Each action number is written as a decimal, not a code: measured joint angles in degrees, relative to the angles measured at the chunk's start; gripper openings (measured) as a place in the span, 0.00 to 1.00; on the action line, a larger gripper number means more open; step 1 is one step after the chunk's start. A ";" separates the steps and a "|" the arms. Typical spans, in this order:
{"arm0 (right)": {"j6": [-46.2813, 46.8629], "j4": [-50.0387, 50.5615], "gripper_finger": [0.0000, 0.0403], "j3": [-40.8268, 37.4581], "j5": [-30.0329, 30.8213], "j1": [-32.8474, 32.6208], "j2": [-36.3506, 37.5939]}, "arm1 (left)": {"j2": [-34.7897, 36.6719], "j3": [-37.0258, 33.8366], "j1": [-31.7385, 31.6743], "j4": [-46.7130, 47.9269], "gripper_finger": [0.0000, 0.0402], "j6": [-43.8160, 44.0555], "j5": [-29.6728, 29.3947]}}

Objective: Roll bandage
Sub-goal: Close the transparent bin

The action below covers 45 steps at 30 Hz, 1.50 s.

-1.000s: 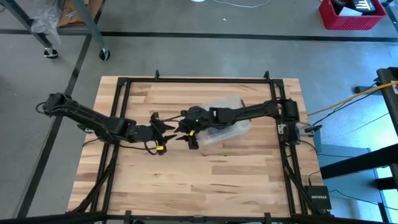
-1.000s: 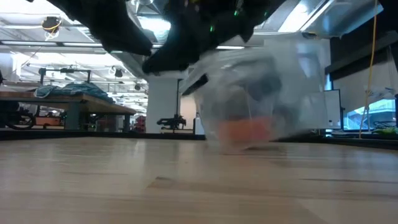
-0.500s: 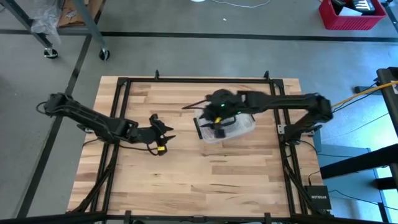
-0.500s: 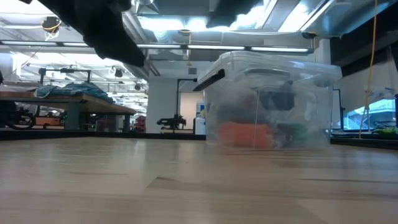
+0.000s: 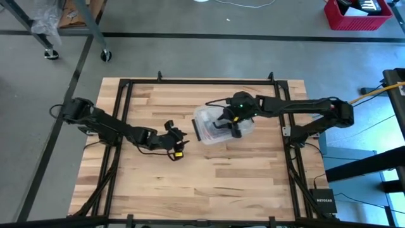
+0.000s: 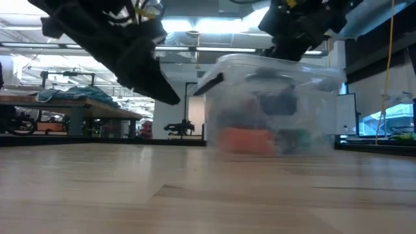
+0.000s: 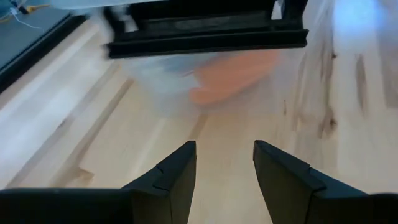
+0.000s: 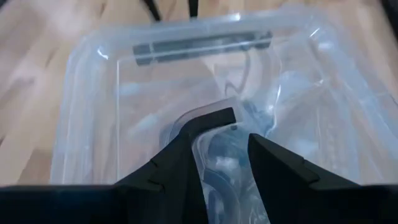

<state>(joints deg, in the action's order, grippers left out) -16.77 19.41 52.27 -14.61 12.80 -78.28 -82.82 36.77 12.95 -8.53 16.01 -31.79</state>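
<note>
The bandage does not show as a strip anywhere on the table. A clear plastic box (image 5: 221,123) with a black handle (image 7: 205,31) stands on the wood. Inside it are an orange thing (image 6: 250,138) and a dark thing (image 6: 283,104) that I cannot identify. My right gripper (image 5: 229,125) is open and points down over the box's lid (image 8: 124,93), as the right wrist view (image 8: 233,127) shows. My left gripper (image 5: 179,140) is open and empty, well above the table, a short way left of the box, facing its handle side (image 7: 224,146). My right gripper stands over the middle of the box's lid (image 8: 211,149) with its open fingers pointing down from above. I cannot tell whether the fingertips (image 8: 214,118) touch the lid. The box stands level on the table.
A black frame rail (image 5: 120,126) runs along the table's left side and another (image 5: 288,126) along its right. Bare wood (image 5: 202,183) lies on the near side of both grippers.
My right gripper has drawn back from a little left of the table's middle toward the right and now stands over the box. The box, blurred and moving a second ago, now stands level and has slid slightly left. My left gripper has moved right, toward the box.
</note>
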 joint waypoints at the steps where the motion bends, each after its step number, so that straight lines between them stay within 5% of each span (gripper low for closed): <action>1: 0.58 -3.57 0.42 -1.15 -0.03 -0.04 -0.54 | -0.68 0.00 -0.04 -0.35 0.38 -0.25 0.07; 10: 7.25 -24.18 0.42 -3.43 -0.44 -1.66 -7.28 | -1.89 0.00 0.00 -0.24 0.38 -1.30 -0.02; 27: 8.01 -21.63 0.42 0.31 -0.27 -1.60 -7.39 | 8.38 0.01 0.15 -1.23 0.38 -4.19 -2.57; 45: 5.49 -26.90 0.42 2.92 2.66 -5.83 -12.53 | 8.19 0.04 -1.40 -1.46 0.38 -4.75 -2.58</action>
<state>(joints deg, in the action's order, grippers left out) -11.27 -7.49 55.19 -11.94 6.96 -90.81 -74.63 36.82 11.55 -9.99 11.27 -34.37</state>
